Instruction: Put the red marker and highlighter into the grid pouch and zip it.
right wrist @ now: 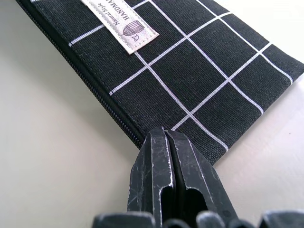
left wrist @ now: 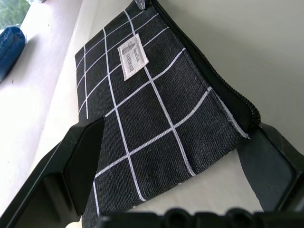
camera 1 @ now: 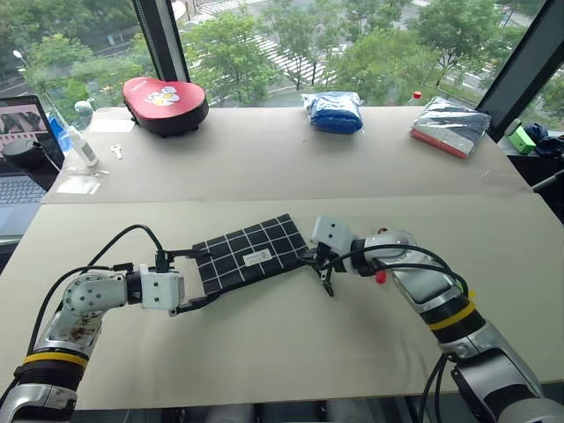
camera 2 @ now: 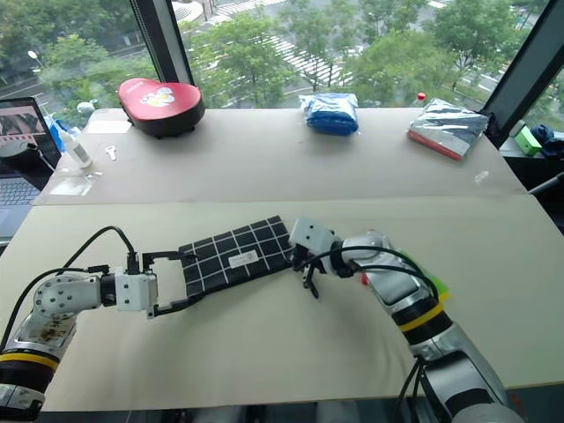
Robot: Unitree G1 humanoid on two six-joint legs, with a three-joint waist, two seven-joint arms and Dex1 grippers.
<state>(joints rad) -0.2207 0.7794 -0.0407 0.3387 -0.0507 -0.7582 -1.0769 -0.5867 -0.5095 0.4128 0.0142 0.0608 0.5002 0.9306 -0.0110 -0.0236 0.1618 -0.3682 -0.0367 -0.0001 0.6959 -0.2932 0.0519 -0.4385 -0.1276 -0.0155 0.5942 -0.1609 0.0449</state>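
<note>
Count, task items: 1 grid pouch [camera 1: 250, 253] in sight; its zipper [left wrist: 223, 88] appears drawn shut along the length visible.
Count, pincers: 2, one at each short end of the pouch.
Left pincer [camera 1: 189, 280]: spread wide, its 2 black fingers [left wrist: 78, 161] straddling the pouch's left end; in the left wrist view the fabric lies between the fingers with no gap on either side.
Right pincer [camera 1: 321, 262]: fingers pressed together, their tips at the pouch's right corner where the zipper ends; whether they pinch anything cannot be told.
Grid pouch, position: held up off the near bench [camera 1: 291, 352], centre front, at a slant with its right end further from the robot; 1 small white label [right wrist: 121, 23] faces up.
Near bench: pale board; around the pouch are the 2 arms and their black cables.
Far bench [camera 1: 264, 159]: 1 red and black case [camera 1: 164, 104] at left, 1 blue bag [camera 1: 333, 112] in the middle, 1 silvery packet with a red edge [camera 1: 449, 126] at right.
Far left: 1 laptop [camera 1: 25, 145], 1 clear bottle [camera 1: 81, 141].
Obstructions: the pincers cover both pouch ends in the head views.
</note>
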